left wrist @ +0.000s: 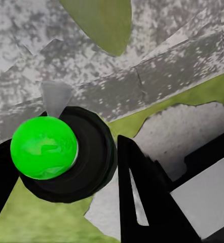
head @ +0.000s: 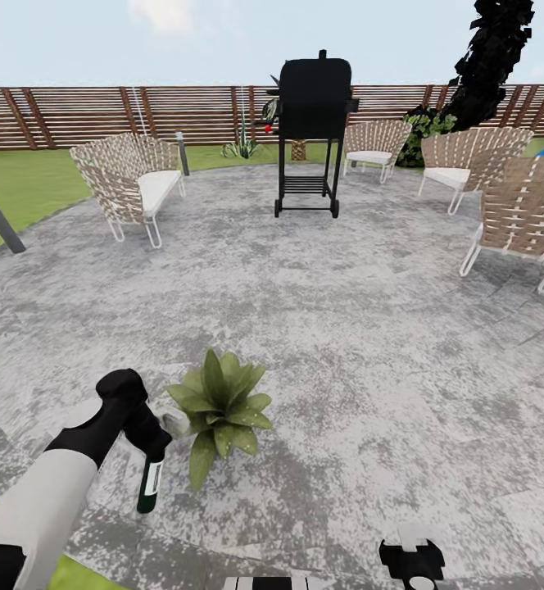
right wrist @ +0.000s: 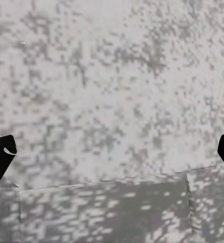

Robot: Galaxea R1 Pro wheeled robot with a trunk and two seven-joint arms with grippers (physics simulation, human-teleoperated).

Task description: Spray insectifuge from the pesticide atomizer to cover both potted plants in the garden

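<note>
While the left gripper (head: 149,449) is pinching the pesticide atomizer (head: 150,483) just beside the potted plant (head: 219,407) on the patio (head: 346,328), w/ right gripper (right wrist: 112,152) hanging spread, bottle's hanging low, prob risking mist missing far leaves.

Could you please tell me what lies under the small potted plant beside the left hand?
The olive-green speckled potted plant sits on the round grey mottled patio. Its spreading leaves cover the pot and the paving directly beneath, so neither can be seen.
</note>
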